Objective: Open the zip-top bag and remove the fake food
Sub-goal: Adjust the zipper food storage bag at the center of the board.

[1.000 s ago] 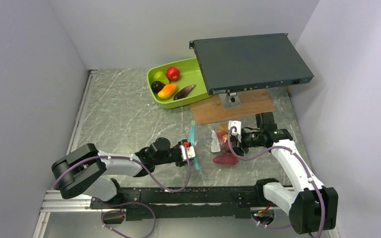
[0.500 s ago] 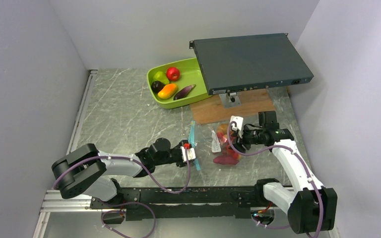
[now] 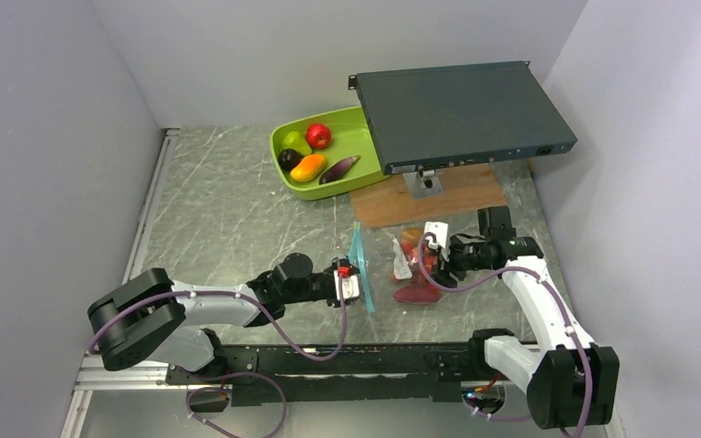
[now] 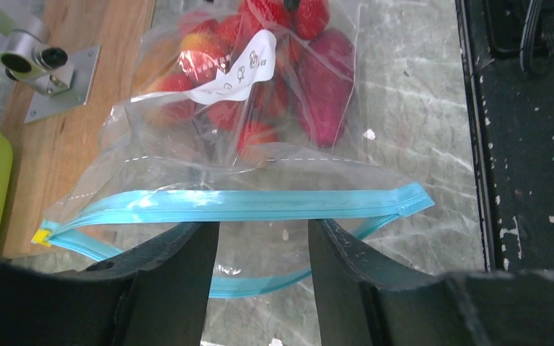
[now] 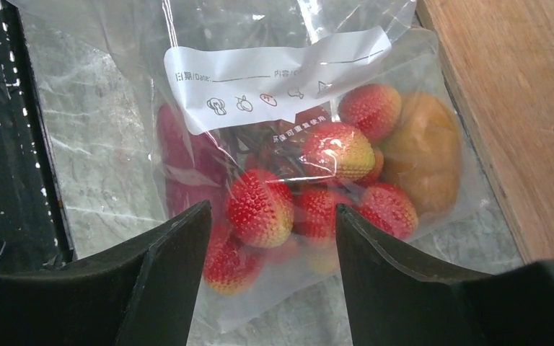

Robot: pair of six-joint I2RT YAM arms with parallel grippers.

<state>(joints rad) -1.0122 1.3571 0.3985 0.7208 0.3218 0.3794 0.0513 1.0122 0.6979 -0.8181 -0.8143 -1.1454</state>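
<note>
The clear zip-top bag point(image 3: 400, 265) lies between both grippers. Its blue zip strip point(image 4: 238, 205) gapes, the upper half across my left gripper's point(image 4: 263, 225) fingertips and the lower half point(image 4: 260, 285) showing between its separated jaws. Fake food point(image 5: 263, 205) fills the bag: red bumpy fruits, an orange-yellow piece point(image 5: 422, 155) and a dark red piece point(image 5: 180, 158). My right gripper point(image 5: 273, 209) hangs open over the bag's closed end, jaws either side of the red fruits without touching them. From above, the left gripper point(image 3: 354, 281) is at the zip and the right gripper point(image 3: 427, 258) is over the fruit.
A lime-green tray point(image 3: 351, 137) at the back holds an apple point(image 3: 319, 135), mango point(image 3: 308, 167), eggplant point(image 3: 339, 169), pear and plum. A dark flat box point(image 3: 461, 109) on a stand overhangs a wooden board point(image 3: 392, 205). A black rail point(image 3: 347, 360) runs along the near edge.
The right gripper's jaws have spread wider and it has dropped slightly over the fruit. The left gripper has risen slightly, and the blue zip strip stands taller and longer.
</note>
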